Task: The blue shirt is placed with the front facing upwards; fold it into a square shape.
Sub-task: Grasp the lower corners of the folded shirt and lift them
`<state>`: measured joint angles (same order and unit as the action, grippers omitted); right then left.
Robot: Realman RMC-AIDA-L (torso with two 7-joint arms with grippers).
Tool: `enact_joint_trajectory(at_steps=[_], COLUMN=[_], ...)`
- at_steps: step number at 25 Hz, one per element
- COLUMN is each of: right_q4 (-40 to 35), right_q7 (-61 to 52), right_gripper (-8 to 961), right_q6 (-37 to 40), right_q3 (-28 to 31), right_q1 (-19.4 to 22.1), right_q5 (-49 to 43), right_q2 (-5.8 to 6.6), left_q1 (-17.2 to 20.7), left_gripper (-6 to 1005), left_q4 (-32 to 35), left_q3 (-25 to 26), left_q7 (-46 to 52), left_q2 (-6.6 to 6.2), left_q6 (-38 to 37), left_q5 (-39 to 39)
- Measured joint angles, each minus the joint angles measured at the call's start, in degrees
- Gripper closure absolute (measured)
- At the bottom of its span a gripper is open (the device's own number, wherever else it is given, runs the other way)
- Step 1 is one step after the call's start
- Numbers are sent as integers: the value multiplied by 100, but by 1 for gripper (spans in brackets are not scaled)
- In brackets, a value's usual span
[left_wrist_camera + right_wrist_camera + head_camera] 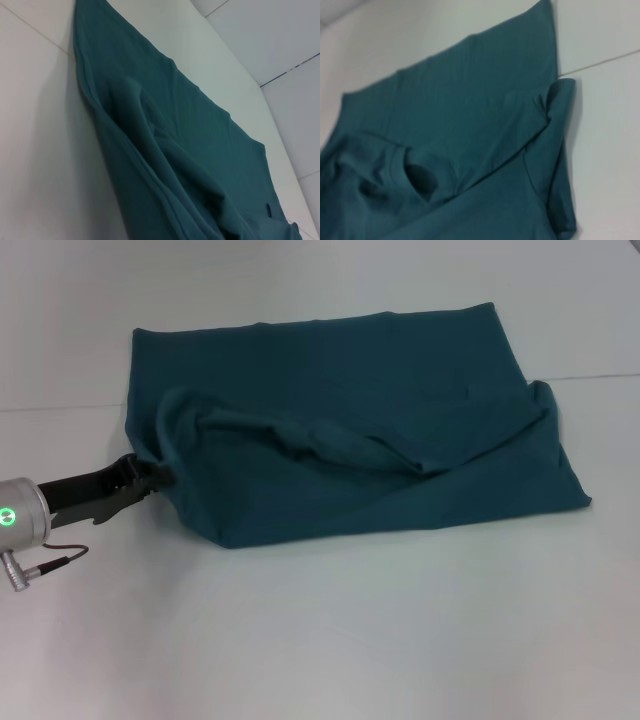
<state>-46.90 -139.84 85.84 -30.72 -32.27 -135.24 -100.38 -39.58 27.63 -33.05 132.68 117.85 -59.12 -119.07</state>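
The blue shirt (pixel 350 440) lies partly folded on the white table, its pink lettering hidden. A rumpled ridge runs across its middle, and its right edge is doubled over. My left gripper (pixel 157 476) is at the shirt's near left corner, shut on a pinch of the cloth, which rises in a small hump beside it. The left wrist view shows the shirt (pixel 165 150) draped close to that arm. The right wrist view shows the shirt (pixel 470 125) from farther off, with a rounded opening (pixel 422 177) in its folds. My right gripper is out of view.
The white table (pixel 350 640) spreads around the shirt, with a thin seam line (pixel 600 375) at the right and another at the left. A thin red cable (pixel 60 560) hangs at my left wrist.
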Motion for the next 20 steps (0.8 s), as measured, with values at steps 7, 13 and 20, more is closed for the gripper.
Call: enact_joint_trajectory(at_steps=[7, 13, 20], right_q4=[372, 868, 908], right_q7=[226, 301, 367], right_gripper=[28, 28, 29], right_q6=[-683, -1448, -2082], right_q3=[-257, -525, -661], right_q1=[-446, -669, -701], right_q5=[-594, -775, -809], right_q2=[-327, -567, -825], left_q1=[43, 60, 39], left_gripper=[939, 937, 935], left_q4=[-3, -11, -19], left_q3=[16, 31, 28], left_q7=[0, -1, -6], left_q2=[5, 14, 56], left_q6=[7, 22, 60], left_q5=[4, 7, 7])
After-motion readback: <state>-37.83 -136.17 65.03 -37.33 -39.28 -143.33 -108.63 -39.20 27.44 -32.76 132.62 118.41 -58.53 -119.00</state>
